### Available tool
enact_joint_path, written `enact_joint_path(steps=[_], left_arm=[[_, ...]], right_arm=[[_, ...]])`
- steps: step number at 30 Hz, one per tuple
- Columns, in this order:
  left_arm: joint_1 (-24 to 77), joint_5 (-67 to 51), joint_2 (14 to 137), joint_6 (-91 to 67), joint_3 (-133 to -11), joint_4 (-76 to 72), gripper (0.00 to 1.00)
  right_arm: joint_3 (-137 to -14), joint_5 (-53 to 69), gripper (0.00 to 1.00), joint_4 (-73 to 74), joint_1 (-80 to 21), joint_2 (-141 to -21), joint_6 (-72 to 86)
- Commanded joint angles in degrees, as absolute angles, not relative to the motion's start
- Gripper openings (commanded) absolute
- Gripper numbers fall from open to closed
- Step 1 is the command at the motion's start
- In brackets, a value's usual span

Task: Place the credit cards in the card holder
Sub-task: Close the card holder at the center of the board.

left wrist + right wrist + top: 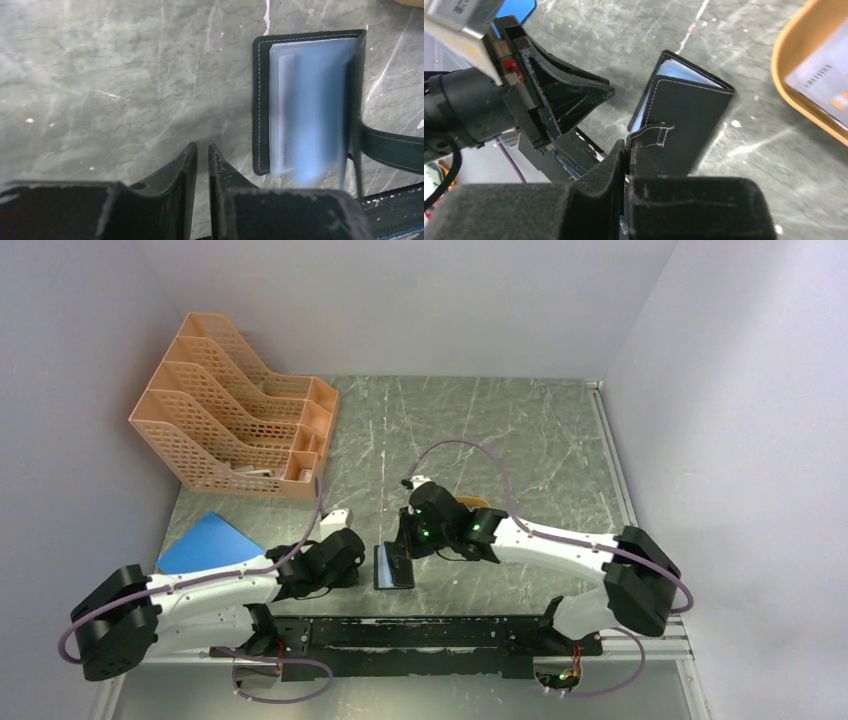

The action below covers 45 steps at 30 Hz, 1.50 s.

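On the grey marbled tabletop [520, 430] between pale walls [400, 300], right claw [626, 150] pinching card holder [689, 110], left claw [202, 150] slightly open.

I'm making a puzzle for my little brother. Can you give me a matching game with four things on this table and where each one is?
Things:
1 card holder
2 file rack
3 blue sheet
4 tray

Places:
A far left corner
B holding a card
C pinched in the right gripper
D flat beside the left arm

Pairs: 1-C, 2-A, 3-D, 4-B.

Marbled table [520, 440] carries rack [235, 425], blue sheet [205, 543], card holder [393, 567].
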State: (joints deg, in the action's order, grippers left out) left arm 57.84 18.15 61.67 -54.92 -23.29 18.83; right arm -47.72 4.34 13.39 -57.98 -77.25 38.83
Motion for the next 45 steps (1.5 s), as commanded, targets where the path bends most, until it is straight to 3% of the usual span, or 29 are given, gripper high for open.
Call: enact_joint_path(steps=[1, 13, 18, 23, 27, 31, 36, 45], left_arm=[[57.5, 22.43, 56.34, -56.54, -25.26, 25.74, 0.2], [57.39, 22.94, 46.06, -56.64, -25.65, 30.69, 0.21], [57.46, 23.68, 45.19, -56.65, -26.33, 32.28, 0.21], [57.4, 24.7, 43.69, -56.61, -27.13, 33.68, 0.22], [57.4, 25.61, 42.54, -55.53, -27.92, 34.41, 0.24], [57.39, 24.57, 41.18, -51.64, -27.11, 28.89, 0.29], [57.31, 20.8, 41.9, -50.43, -24.87, 20.85, 0.42], [57.04, 14.08, 55.24, -51.42, -25.58, 14.05, 0.44]], right_arm=[[-51.54, 5.26, 0.0, 7.94, -59.67, -82.95, 41.0], [-56.61, 8.22, 0.0, 2.94, -61.16, -97.06, 44.51], [-58.7, 7.03, 0.46, 5.69, -62.03, -95.6, 44.24], [-61.82, 4.23, 0.69, 14.57, -61.95, -90.6, 42.57], [-60.86, 0.32, 0.7, 21.44, -61.64, -83.04, 41.36], [-54.22, -7.07, 0.64, 24.6, -61.54, -76.71, 40.23], [-42.7, -4.39, 0.61, 18.36, -60.86, -73.22, 42.63], [-36.71, -3.5, 0.66, 8.47, -58.22, -75.48, 49.48]])
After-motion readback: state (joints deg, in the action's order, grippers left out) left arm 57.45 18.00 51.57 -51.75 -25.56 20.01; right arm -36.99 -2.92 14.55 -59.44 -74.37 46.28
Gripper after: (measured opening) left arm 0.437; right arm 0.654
